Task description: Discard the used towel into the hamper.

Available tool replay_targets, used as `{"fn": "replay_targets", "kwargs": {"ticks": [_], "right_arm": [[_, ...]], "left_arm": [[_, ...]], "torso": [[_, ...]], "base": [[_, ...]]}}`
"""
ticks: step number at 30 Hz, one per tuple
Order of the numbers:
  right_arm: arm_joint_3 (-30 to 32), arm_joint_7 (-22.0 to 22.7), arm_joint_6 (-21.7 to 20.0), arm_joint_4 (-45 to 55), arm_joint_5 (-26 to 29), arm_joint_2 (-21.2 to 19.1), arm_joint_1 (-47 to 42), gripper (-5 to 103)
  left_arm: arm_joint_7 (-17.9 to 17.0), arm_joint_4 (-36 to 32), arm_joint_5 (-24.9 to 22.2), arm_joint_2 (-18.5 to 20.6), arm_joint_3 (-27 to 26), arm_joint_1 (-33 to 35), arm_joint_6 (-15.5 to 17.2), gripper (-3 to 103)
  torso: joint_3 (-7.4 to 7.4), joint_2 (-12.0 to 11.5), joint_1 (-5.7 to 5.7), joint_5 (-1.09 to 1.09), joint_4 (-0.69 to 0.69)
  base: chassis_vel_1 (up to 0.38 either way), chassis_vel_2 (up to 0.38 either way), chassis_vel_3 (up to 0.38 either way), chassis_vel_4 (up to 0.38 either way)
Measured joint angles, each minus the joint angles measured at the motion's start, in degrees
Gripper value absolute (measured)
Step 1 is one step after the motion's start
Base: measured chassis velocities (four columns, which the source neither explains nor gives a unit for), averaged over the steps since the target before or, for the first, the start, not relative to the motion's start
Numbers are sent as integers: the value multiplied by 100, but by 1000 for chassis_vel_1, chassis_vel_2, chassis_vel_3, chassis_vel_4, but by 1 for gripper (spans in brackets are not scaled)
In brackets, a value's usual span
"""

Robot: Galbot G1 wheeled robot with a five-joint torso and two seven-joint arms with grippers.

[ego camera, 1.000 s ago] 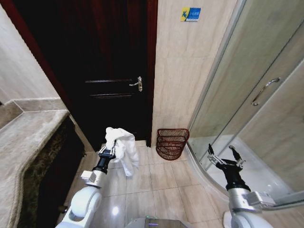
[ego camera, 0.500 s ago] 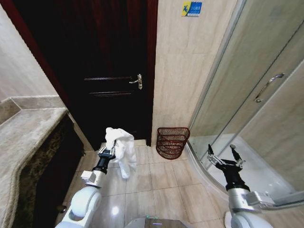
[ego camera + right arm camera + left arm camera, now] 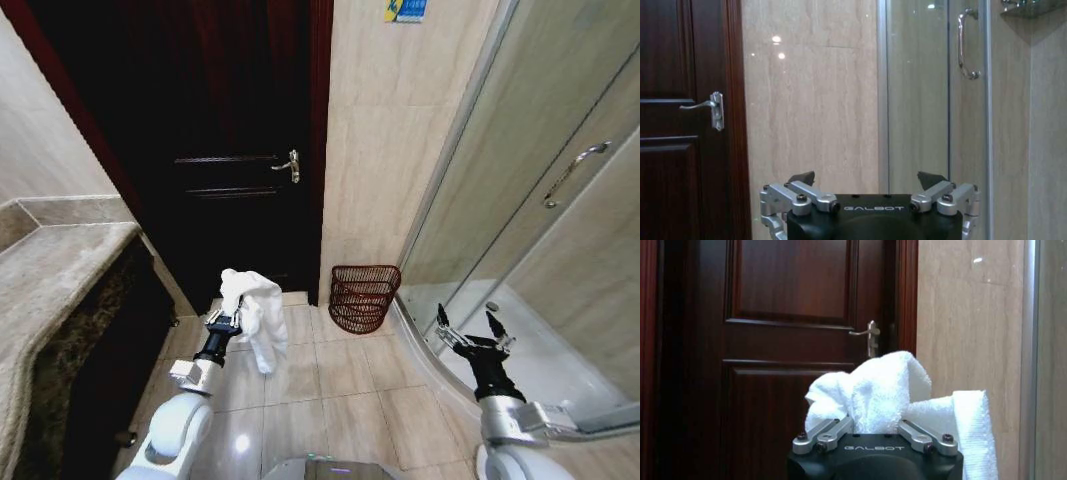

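one white towel (image 3: 256, 312) is kept clamped in the left gripper (image 3: 232, 322); the hamper (image 3: 363, 297) has been neared slightly; the right gripper (image 3: 472, 333) is held wide, empty.

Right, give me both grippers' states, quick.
Left gripper: shut on the white towel, held above the floor.
Right gripper: open, empty, by the shower door.
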Motion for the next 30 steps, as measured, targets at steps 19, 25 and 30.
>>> {"fn": "replay_targets", "kwargs": {"ticks": [19, 25, 30], "right_arm": [[14, 12, -151, -16, -116, 0, 19, 100], [9, 60, -212, -25, -126, 0, 49, 100], [1, 80, -243, -24, -144, 0, 59, 100]], "left_arm": [[53, 104, 18, -12, 5, -29, -63, 10], [63, 122, 16, -13, 11, -35, -81, 10], [66, 133, 11, -10, 12, -53, -86, 10]], "torso": [[-273, -485, -211, 0, 0], [-357, -635, -278, 0, 0], [-427, -756, -329, 0, 0]], "base": [[0, 0, 0, 0], [0, 0, 0, 0], [0, 0, 0, 0]]}}
